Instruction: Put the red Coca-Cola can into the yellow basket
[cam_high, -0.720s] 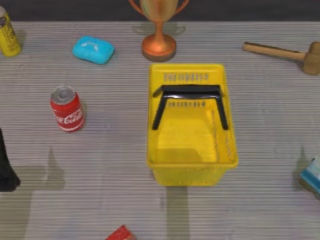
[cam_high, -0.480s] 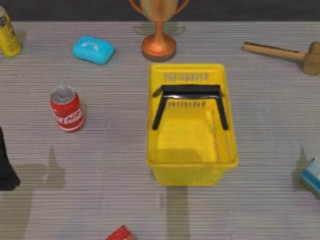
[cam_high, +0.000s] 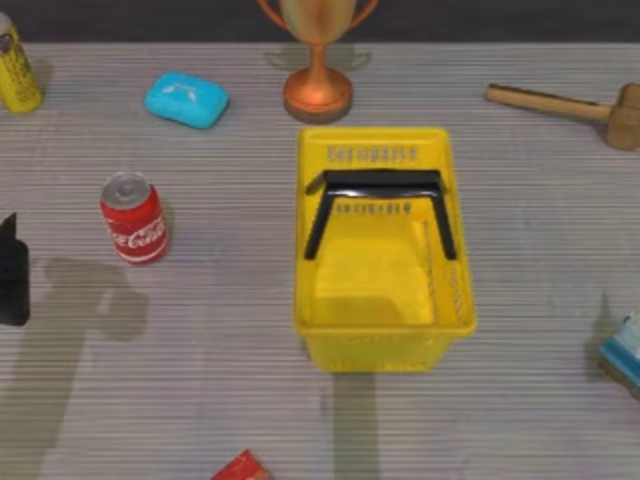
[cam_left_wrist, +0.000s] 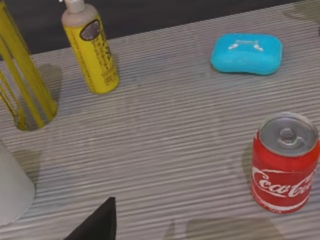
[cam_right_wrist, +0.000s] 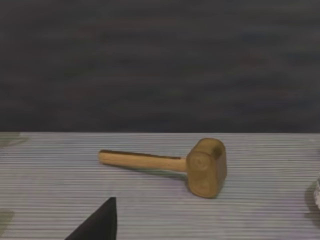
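I can't tell how my left jaws (cam_high: 14, 270) are set, only that they hold nothing. The can (cam_high: 133, 217) stands upright just beyond them, untouched; the basket (cam_high: 385, 340) lies farther across the tabletop (cam_high: 230, 330). I'm approaching; next, line up and close on the can.

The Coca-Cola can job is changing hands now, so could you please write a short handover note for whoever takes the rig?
Left gripper: at the table's left edge, beside the red Coca-Cola can, not touching it.
Right arm: not in the top view.
The can stands upright on the table, left of the yellow basket, which holds nothing, its handle standing up.
Done: nothing yet.
Left: grasp the can, lift it, place it in the basket.
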